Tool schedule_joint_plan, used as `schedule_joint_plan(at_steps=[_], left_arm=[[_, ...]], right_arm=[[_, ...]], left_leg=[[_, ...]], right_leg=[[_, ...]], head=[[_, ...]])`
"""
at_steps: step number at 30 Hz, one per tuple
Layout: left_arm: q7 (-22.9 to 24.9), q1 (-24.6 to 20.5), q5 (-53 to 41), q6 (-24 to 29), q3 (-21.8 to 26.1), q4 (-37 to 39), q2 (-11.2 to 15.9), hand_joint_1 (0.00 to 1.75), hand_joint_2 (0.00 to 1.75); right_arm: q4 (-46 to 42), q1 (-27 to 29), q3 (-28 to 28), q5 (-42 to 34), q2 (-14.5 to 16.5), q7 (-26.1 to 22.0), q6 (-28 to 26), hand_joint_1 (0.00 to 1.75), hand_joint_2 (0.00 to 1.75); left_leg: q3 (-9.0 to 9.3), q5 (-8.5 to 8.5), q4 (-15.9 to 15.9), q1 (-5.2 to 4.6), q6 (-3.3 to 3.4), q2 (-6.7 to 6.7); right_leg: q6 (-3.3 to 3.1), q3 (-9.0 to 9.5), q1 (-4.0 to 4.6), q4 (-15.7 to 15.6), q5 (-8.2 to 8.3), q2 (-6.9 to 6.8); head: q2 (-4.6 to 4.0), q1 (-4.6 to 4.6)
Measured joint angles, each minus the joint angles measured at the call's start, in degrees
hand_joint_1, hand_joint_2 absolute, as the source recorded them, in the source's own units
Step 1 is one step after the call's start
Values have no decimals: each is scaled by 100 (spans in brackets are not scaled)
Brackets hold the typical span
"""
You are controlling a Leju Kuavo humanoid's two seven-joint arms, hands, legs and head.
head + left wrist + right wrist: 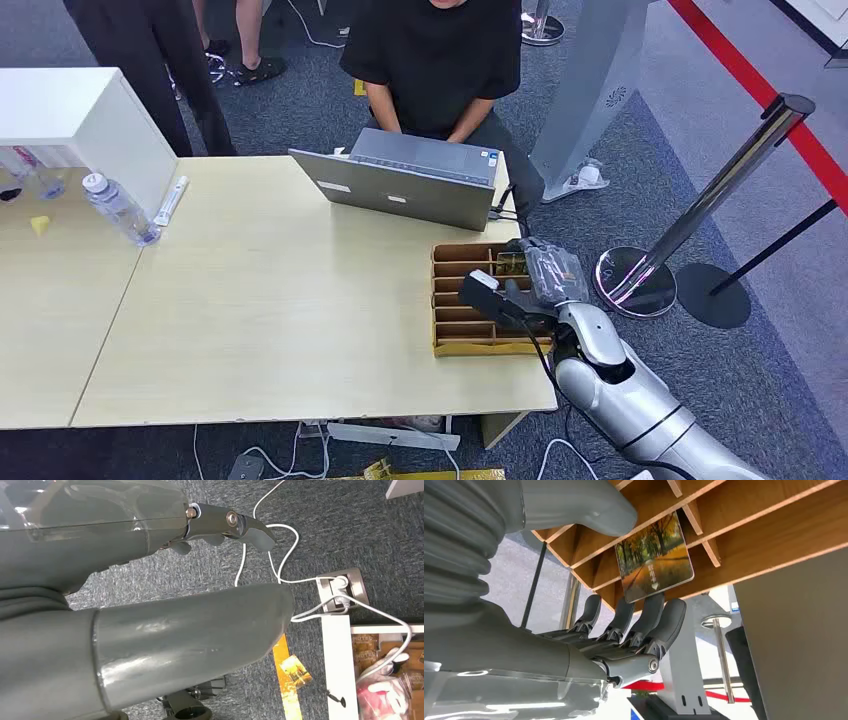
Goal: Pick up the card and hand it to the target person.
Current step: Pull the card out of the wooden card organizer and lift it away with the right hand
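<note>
Your right hand (624, 635) has its fingers (659, 620) open at the card (655, 555); it looks thin, stiff and slippery, so pinch its free edge.

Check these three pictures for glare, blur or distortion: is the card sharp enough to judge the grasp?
Right wrist view: the card is sharp, its tree picture readable, against the wooden box; the right hand shows soft highlights, and the bright background beyond is washed out. Head view: even light, but the card is too small to make out. Left wrist view: the left hand looms large with glare streaks.
</note>
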Motion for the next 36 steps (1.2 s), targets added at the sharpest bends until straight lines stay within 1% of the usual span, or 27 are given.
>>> schedule_joint_plan(at_steps=[8, 10, 16, 17, 20, 21, 27, 36], left_arm=[[0, 0, -11, -1, -1, 0, 1, 0, 0], [0, 0, -17, -2, -1, 0, 1, 0, 0], [-1, 1, -31, 1, -2, 0, 1, 0, 0], [-1, 1, -32, 3, -2, 0, 2, 0, 0], [-2, 1, -33, 8, -2, 0, 4, 0, 0], [-2, 1, -34, 8, -2, 0, 4, 0, 0], [-2, 2, -34, 10, -2, 0, 5, 0, 0], [0, 4, -34, 20, -2, 0, 5, 0, 0]], right_arm=[[155, -14, 8, -61, 3, 28, -56, 69, 175], [178, -14, 8, -38, 2, 39, -62, 71, 175], [226, -15, 2, 33, 0, 100, -120, 89, 175], [232, -15, 0, 43, 0, 109, -137, 96, 175], [241, -20, -5, 48, -1, 125, -192, 128, 175], [242, -24, -7, 46, -1, 127, -208, 134, 175], [240, -37, -14, 9, -3, 132, -313, 142, 175], [242, -36, -19, -129, -2, 125, -404, 141, 175]], left_leg=[[3, 0, 1, 0, 0, 0], [3, 0, 1, 0, 0, 0], [4, 1, 2, -1, 0, 0], [4, 1, 2, -1, 0, 0], [4, 1, 2, -1, 0, 0], [4, 1, 2, -1, 0, 0], [4, 1, 2, 0, 0, 1], [5, 1, 2, -1, 0, 2]], right_leg=[[0, 1, 0, 0, 0, 1], [0, 1, 0, 0, 0, 1], [2, 2, 0, 0, 2, 1], [2, 2, 0, 0, 2, 1], [2, 2, 0, 0, 2, 1], [2, 1, 0, 0, 2, 1], [1, 1, 0, 0, 1, 1], [2, 2, 0, 0, 2, 2]], head=[[0, -1], [0, -1], [0, -1], [0, -2], [0, -1], [0, -1], [0, -2], [0, -1]])
